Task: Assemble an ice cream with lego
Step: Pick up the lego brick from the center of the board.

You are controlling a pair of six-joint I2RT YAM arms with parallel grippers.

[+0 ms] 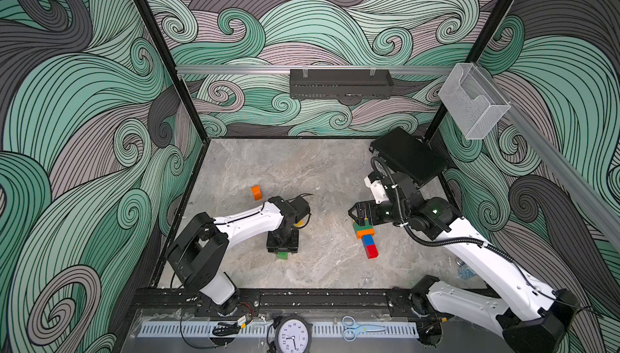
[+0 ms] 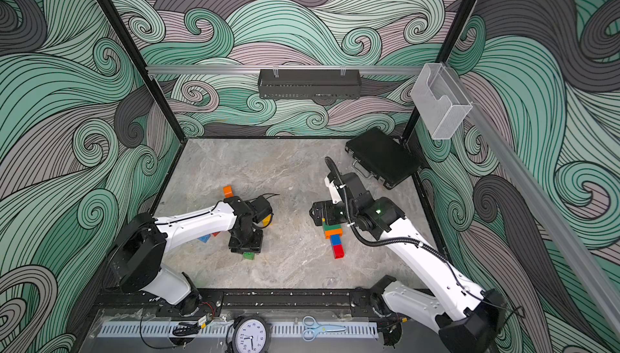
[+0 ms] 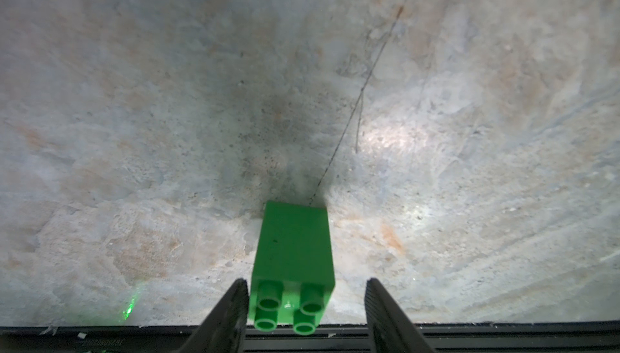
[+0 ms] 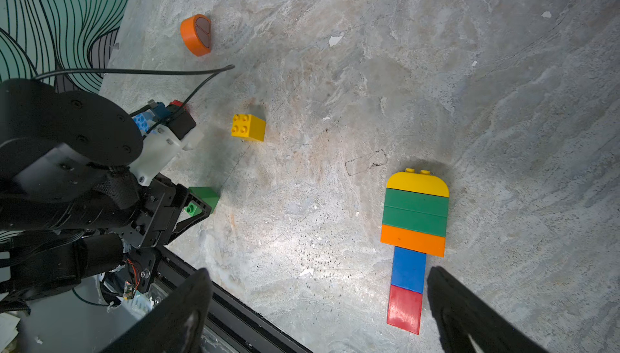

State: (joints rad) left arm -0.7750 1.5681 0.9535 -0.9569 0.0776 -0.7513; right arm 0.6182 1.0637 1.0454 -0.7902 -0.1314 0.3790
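A green square lego brick (image 3: pixel 293 257) stands upright on the marble table, studs toward the left wrist camera. My left gripper (image 3: pixel 305 282) straddles it: one finger (image 3: pixel 235 301) touches its side, the other stands a gap away. Both top views show this brick (image 1: pixel 282 255) peeking out under the gripper. A flat assembly (image 4: pixel 416 220) of yellow round-topped, green, orange, blue and red bricks lies right of centre (image 1: pixel 365 237). My right gripper (image 4: pixel 318 270) hovers open above the assembly, holding nothing.
A loose yellow brick (image 4: pixel 248 128) and an orange round-topped brick (image 4: pixel 196 34) lie near the left arm. Blue (image 2: pixel 204 238) and red (image 2: pixel 215 234) bricks show under that arm. A black case (image 1: pixel 407 157) fills the back right corner. The black rail (image 1: pixel 302 297) borders the front.
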